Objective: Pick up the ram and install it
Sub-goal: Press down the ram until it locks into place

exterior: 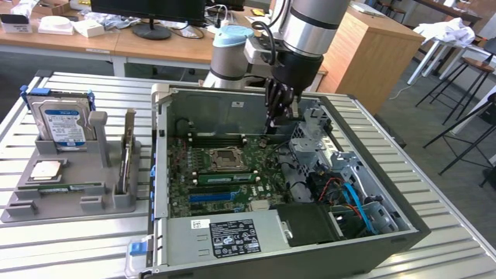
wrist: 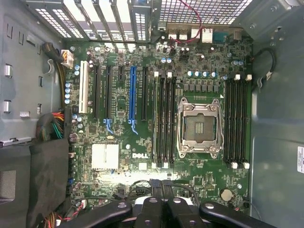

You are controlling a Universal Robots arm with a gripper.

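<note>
The gripper hangs inside the open computer case, above the far part of the motherboard, and its fingers are pressed together with nothing visible between them; nearest in the exterior view lies the power supply with its white and black label; behind it, on the motherboard, comes the blue slot; just behind this slot the ram, a green stick, stands on its edge in a slot, apart from the gripper; then follows the open processor socket, which the wrist view shows with its metal frame; at the exterior view's left a grey tray stands beside the case; in it lie a thin green strip, a silver processor chip and, further back, an upright hard drive; far behind are wooden desks.
</note>
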